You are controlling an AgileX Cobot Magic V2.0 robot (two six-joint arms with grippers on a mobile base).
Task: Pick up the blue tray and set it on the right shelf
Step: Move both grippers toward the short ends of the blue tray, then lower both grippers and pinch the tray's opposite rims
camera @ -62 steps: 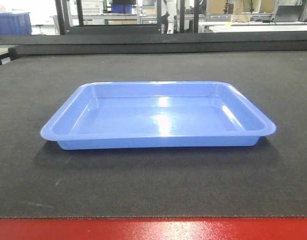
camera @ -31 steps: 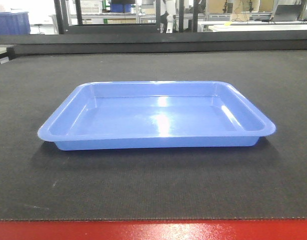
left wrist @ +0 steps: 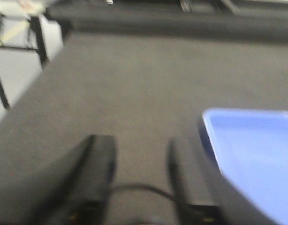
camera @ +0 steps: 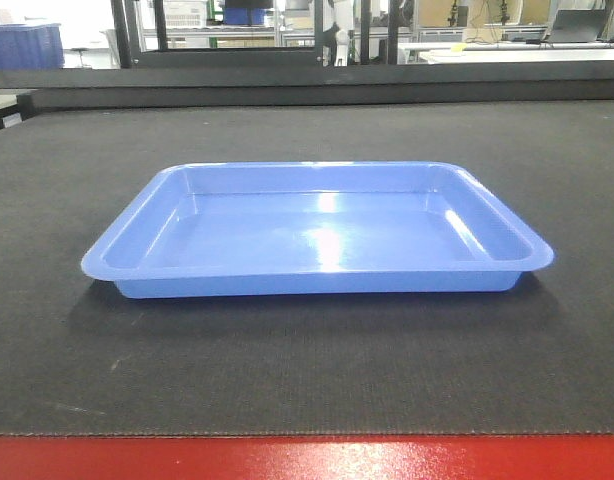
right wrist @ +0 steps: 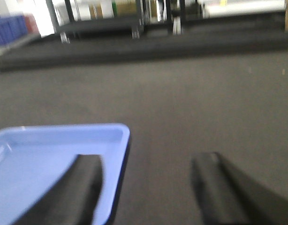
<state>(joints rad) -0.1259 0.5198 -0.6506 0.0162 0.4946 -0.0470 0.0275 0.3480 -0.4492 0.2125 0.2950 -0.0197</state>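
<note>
The blue tray (camera: 317, 235) lies flat and empty on the dark mat, in the middle of the front view. Neither gripper shows in that view. In the left wrist view my left gripper (left wrist: 140, 152) is open, high over the mat, with the blue tray's (left wrist: 256, 159) left edge just right of its right finger. In the right wrist view my right gripper (right wrist: 151, 171) is open and straddles the blue tray's (right wrist: 41, 152) right rim. Its left finger (right wrist: 87, 180) is over the tray's inside, its right finger over the mat. The right shelf is out of view.
The dark mat (camera: 307, 370) covers a table with a red front edge (camera: 307, 458). Deep darker-blue bins (camera: 22, 45) stand far back left. Black frames and work benches (camera: 237, 40) line the background beyond the mat's far edge.
The tray's left corner drifts a few pixels left and back in the front view, along with the background. Nothing else visibly differs.
</note>
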